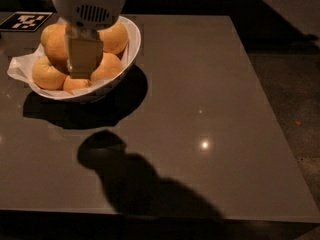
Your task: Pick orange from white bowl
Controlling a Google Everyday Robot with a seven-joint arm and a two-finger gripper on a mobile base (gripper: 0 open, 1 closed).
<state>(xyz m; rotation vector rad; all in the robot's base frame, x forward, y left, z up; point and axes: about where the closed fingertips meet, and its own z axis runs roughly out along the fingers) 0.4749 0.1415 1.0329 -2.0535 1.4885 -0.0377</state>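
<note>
The white bowl (134, 44) stands at the table's far left, lined with crumpled white paper (17, 66). It holds several oranges: one at the left (48, 74), one at the back right (116, 36), one at the front right (107, 66) and a small one at the front (75, 84). My gripper (82, 64) hangs from its white wrist straight over the bowl's middle. It is raised above the oranges and hides the ones behind it. I cannot see whether it holds one.
The bowl sits on a dark glossy table (200, 84) that carries my arm's shadow at the front. A black-and-white marker tag (25, 20) lies at the far left corner. The table's right edge borders dark floor (290, 84).
</note>
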